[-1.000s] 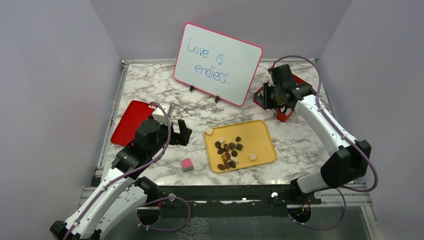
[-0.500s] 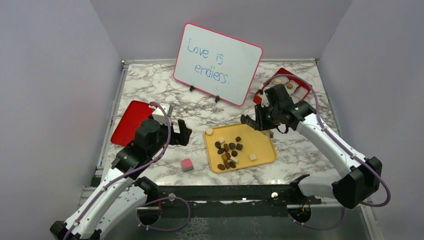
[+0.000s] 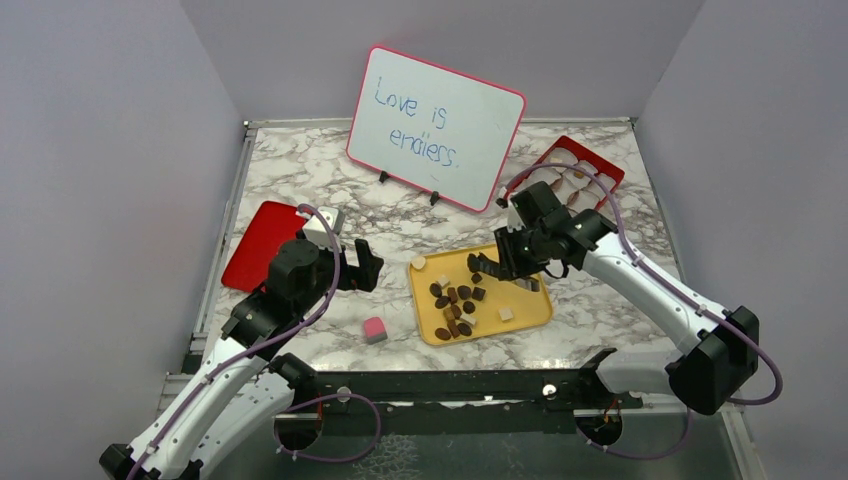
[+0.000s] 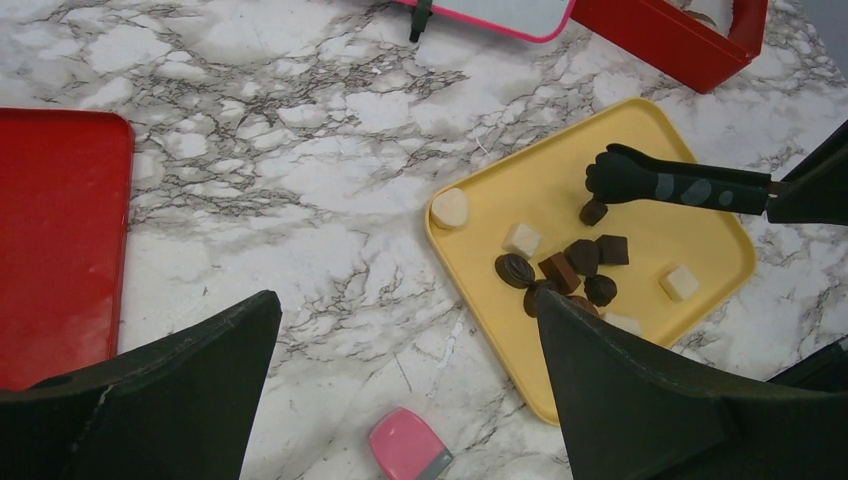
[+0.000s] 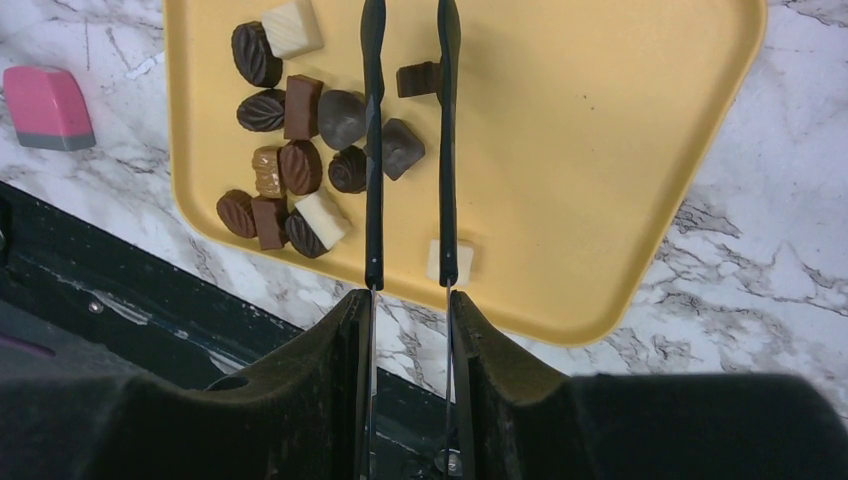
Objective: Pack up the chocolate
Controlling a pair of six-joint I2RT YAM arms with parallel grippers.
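Observation:
The chocolate (image 3: 455, 300), several small dark brown, tan and cream pieces, lies on a yellow tray (image 3: 525, 300). My right gripper (image 3: 520, 250) is shut on black tongs (image 3: 480, 266) whose tips hang over the tray's far part. In the right wrist view the gripper (image 5: 410, 310) holds the tongs (image 5: 372, 150) slightly apart, with a brown square piece (image 5: 418, 78) between the tips. Most of the chocolate (image 5: 300, 160) lies left of them. My left gripper (image 3: 362, 265) is open and empty, left of the tray. It (image 4: 405, 330) sees the tongs (image 4: 680, 187) above a dark piece (image 4: 593, 211).
A red box (image 3: 580, 165) holding a few pieces stands at the back right. A whiteboard (image 3: 435, 125) stands at the back middle. A red lid (image 3: 262, 243) lies at the left. A pink-and-white cube (image 3: 374, 329) lies near the tray's left front corner.
My right arm has swung with the tongs from the red box at the back right down and left to above the yellow tray. The left arm has not moved.

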